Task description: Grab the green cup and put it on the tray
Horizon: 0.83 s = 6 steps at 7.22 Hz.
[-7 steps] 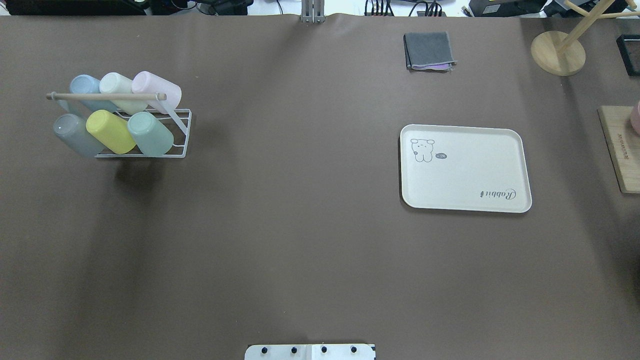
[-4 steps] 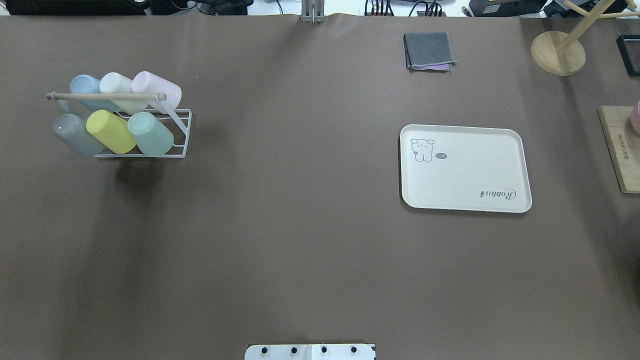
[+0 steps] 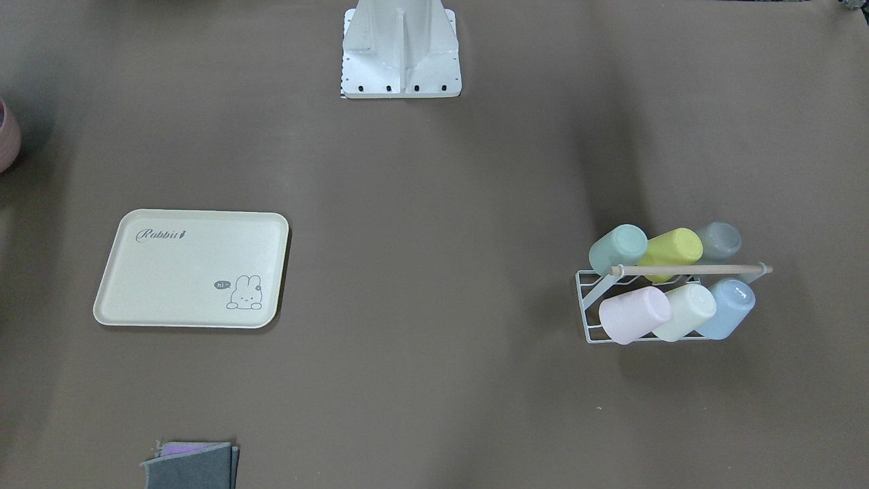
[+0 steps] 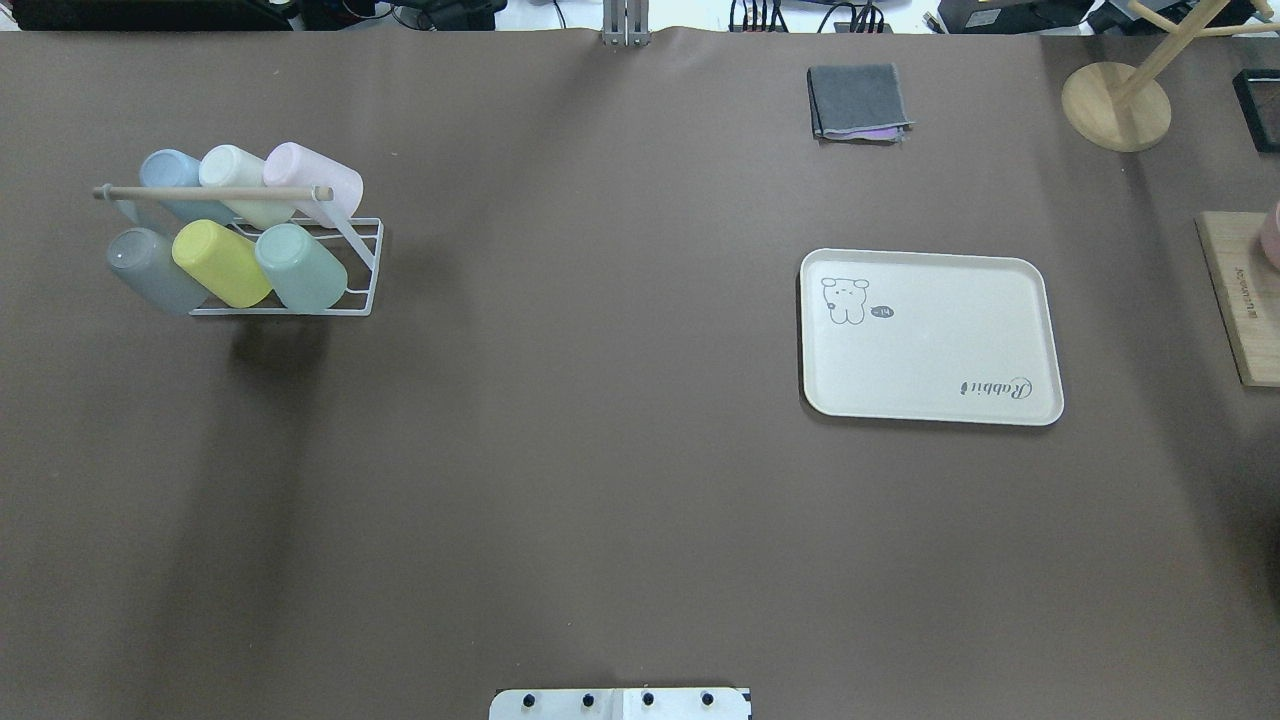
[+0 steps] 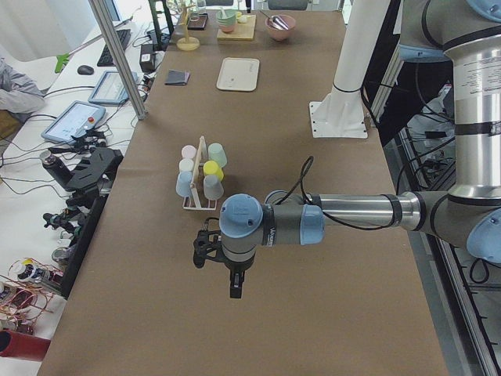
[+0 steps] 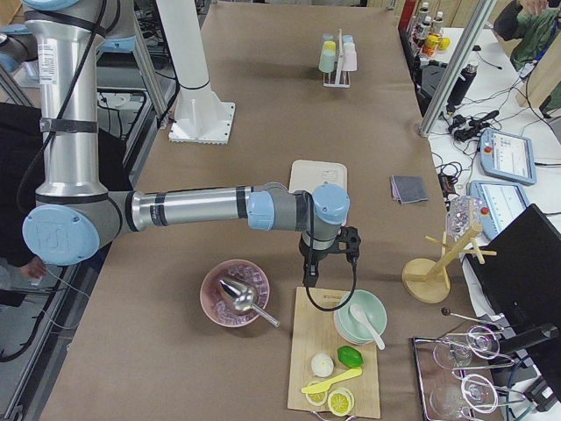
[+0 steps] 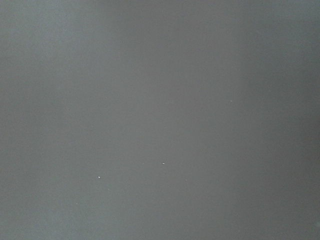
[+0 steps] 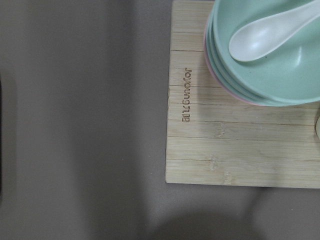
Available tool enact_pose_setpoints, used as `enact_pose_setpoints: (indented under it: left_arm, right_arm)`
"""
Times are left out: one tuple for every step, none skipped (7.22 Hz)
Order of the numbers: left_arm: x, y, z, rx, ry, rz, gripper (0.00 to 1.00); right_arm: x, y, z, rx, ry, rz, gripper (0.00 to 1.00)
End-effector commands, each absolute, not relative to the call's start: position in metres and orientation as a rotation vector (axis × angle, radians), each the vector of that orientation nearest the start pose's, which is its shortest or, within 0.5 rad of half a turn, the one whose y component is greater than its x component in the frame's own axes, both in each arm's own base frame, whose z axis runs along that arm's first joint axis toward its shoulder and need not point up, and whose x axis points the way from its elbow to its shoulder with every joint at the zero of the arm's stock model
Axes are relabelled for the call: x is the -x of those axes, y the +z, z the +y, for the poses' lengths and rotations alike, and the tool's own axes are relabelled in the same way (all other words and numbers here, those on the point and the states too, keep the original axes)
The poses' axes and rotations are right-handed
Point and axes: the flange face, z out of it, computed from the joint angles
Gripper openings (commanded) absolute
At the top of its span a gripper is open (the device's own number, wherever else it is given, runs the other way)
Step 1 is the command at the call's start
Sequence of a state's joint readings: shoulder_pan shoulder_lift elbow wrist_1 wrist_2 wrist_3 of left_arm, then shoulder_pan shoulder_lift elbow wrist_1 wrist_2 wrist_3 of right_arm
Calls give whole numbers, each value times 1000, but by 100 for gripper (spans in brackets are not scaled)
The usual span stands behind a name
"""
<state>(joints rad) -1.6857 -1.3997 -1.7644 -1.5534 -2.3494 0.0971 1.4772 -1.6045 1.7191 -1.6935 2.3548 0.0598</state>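
The green cup (image 4: pixel 300 268) lies tilted in a white wire rack (image 4: pixel 283 312) at the table's left, at the end of the near row next to a yellow-green cup (image 4: pixel 220 262). It also shows in the front view (image 3: pixel 616 248). The cream tray (image 4: pixel 940 340) lies bare at the right (image 3: pixel 183 278). My left gripper (image 5: pixel 235 288) hangs over bare table well short of the rack; I cannot tell if it is open. My right gripper (image 6: pixel 308 277) hangs near a bamboo board, beyond the tray; I cannot tell its state. Neither shows in the overhead view.
The rack also holds grey, pale blue, cream and pink cups under a wooden bar (image 4: pixel 210 193). A folded grey cloth (image 4: pixel 858 102) and a wooden stand (image 4: pixel 1115 105) are at the back right. The bamboo board (image 8: pixel 220 125) carries stacked bowls (image 8: pixel 265 65) with a spoon.
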Motion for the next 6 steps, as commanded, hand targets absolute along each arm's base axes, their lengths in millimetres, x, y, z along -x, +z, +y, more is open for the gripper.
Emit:
enact_pose_setpoints:
  left_arm:
    - [106, 649, -406, -39, -107, 814, 98]
    - [107, 643, -409, -42, -116, 823, 98]
    - [104, 645, -408, -33, -122, 868, 98]
    - [102, 643, -409, -37, -120, 879, 98]
    - [102, 637, -415, -57, -107, 878, 98]
    - [100, 629, -420, -92, -83, 877, 98]
  right_arm:
    - [-18, 615, -479, 69, -28, -779, 100]
    - [-18, 611, -479, 63, -31, -783, 100]
    - [-29, 614, -456, 64, -7, -800, 100]
    - [-26, 614, -456, 66, -12, -797, 100]
    - [-27, 610, -457, 50, -17, -799, 100]
    - [-27, 600, -458, 26, -22, -804, 100]
